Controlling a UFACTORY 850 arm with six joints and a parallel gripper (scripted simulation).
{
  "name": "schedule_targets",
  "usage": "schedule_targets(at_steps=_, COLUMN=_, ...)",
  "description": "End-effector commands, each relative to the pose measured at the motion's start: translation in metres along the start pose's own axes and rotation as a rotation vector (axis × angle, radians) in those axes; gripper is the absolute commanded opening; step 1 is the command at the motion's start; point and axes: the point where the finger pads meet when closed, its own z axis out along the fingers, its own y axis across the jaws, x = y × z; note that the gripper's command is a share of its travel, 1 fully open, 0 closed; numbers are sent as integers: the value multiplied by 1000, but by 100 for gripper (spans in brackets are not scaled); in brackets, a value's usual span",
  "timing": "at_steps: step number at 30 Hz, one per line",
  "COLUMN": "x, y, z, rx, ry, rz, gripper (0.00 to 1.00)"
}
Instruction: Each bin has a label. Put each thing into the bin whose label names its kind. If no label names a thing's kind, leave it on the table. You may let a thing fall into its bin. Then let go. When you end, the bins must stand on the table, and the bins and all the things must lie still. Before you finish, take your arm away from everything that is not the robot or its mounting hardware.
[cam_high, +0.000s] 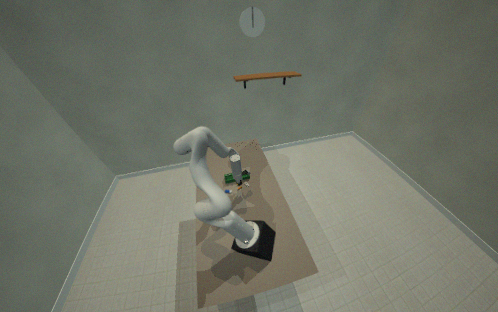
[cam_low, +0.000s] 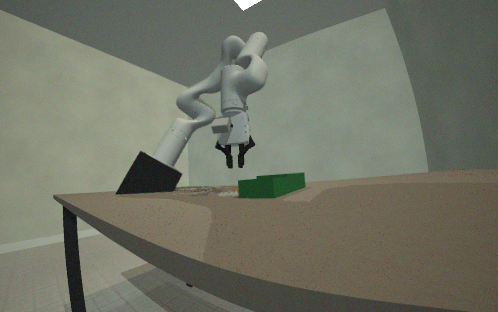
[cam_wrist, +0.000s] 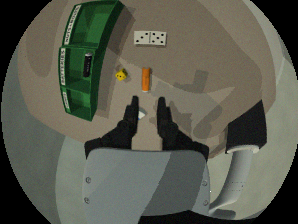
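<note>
Three joined green bins stand at the wrist view's upper left: the NUTS+BOLTS bin (cam_wrist: 107, 30), the BATTERIES bin (cam_wrist: 96, 70) and a small third bin (cam_wrist: 93, 107), its label too small to read. A black battery (cam_wrist: 88, 65) lies in the BATTERIES bin. On the table are a yellow die (cam_wrist: 121, 75), an orange cylinder (cam_wrist: 146, 79) (cam_high: 240, 188), a white domino (cam_wrist: 150, 38) and a blue-and-white thing (cam_high: 228, 191) (cam_wrist: 141, 115), partly hidden by a finger in the wrist view. My gripper (cam_wrist: 148, 104) (cam_low: 235, 166) is open partway and empty, above the table beside the bins.
The green bins' outer wall (cam_low: 272, 187) stands to the right of and below the fingers in the exterior view. The black robot base (cam_high: 257, 241) (cam_low: 149, 174) stands on the brown table (cam_high: 287, 255). A wooden shelf (cam_high: 267, 76) hangs on the wall.
</note>
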Motion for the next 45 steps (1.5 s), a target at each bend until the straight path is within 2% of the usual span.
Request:
schedule_targets(at_steps=1, x=-2, y=4, z=-1, rx=26, ry=7, rz=-8, gripper=28)
schedule_targets(at_steps=45, x=2, y=-4, z=-2, rx=26, ry=8, rz=-8, gripper=28)
